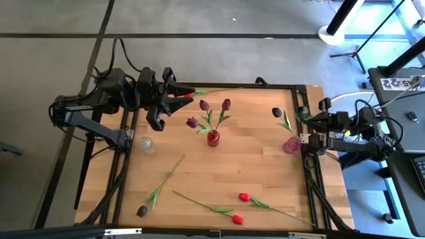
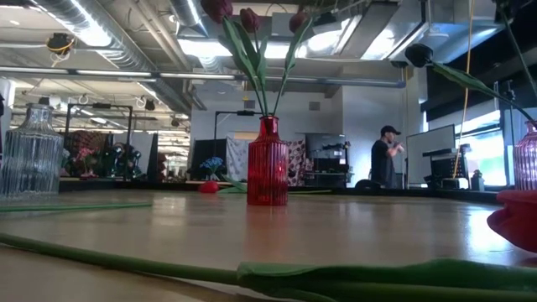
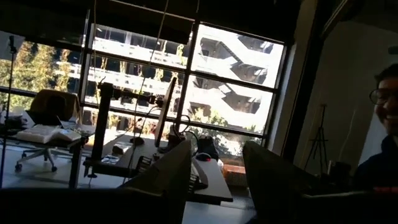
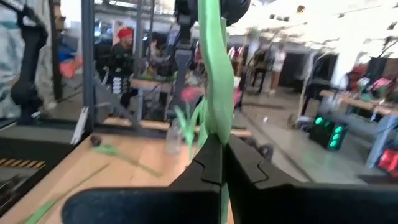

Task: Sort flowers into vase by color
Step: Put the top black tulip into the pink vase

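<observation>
My right gripper [image 1: 304, 140] [image 4: 222, 168] is at the table's right edge, beside a pink vase [image 1: 290, 145], shut on a near-black tulip [image 1: 277, 113] [image 2: 418, 54]. My left gripper [image 1: 174, 101] [image 3: 217, 186] hangs open over the far-left corner and looks out into the room. Just beside it a red tulip [image 1: 188, 95] [image 2: 208, 186] lies along the far edge. A red vase [image 1: 213, 138] [image 2: 268, 164] in mid-table holds three maroon tulips [image 1: 204, 105]. Near the front edge lie two red tulips [image 1: 237, 218] [image 1: 244, 196] and a near-black one [image 1: 141, 211]. My right gripper pinches the near-black tulip's green stem and leaf [image 4: 216, 124] between its two shut fingers, coming level from the table's right. The tulip stands nearly upright in the hold, its dark head [image 4: 211, 9] above the fingers. Its lower end is hidden, so whether it stands in the pink vase cannot be told.
A clear glass vase [image 1: 147, 144] [image 2: 32, 151] stands near the table's left edge. A black frame [image 1: 302, 89] runs around the wooden top. The open wood between the red vase and the front tulips is free room. People stand in the room beyond.
</observation>
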You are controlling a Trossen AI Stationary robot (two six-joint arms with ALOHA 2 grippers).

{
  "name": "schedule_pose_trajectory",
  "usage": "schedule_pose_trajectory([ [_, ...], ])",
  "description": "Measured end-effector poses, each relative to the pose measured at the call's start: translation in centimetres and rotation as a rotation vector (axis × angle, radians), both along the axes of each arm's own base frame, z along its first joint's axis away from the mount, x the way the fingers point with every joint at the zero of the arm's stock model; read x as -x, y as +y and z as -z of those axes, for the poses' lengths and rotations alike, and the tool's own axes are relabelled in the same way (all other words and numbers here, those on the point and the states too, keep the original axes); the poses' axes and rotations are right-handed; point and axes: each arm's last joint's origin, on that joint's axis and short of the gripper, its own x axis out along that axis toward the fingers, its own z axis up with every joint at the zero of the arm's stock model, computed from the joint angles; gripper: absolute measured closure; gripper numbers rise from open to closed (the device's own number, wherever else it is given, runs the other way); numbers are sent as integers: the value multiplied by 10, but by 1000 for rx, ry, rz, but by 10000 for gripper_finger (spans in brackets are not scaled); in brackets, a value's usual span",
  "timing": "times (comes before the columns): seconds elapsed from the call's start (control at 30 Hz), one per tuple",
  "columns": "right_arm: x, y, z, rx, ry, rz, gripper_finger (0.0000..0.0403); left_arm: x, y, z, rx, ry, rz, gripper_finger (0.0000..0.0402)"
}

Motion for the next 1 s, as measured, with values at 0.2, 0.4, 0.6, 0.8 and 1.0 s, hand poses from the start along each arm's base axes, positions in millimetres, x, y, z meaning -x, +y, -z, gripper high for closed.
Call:
schedule_pose_trajectory([
  [0.2, -1, -1, -3, 7, -49, 23, 401, -10, -17, 6, 23, 32, 76, 257],
  [0.4, 0, 0, -8, -84, -92, -17, 402, -16, -25, 10, 6, 47, 101, 257],
  [0.6, 7, 2, -15, -151, -118, -73, 402, -25, -26, 15, 22, 58, 103, 257],
  [0.8, 1, -1, -5, -134, -58, 2, 402, -29, -27, 17, 45, 65, 109, 257],
  [1.0, 17, -3, -24, -15, -156, 167, 403, -29, -27, 17, 45, 68, 109, 257],
])
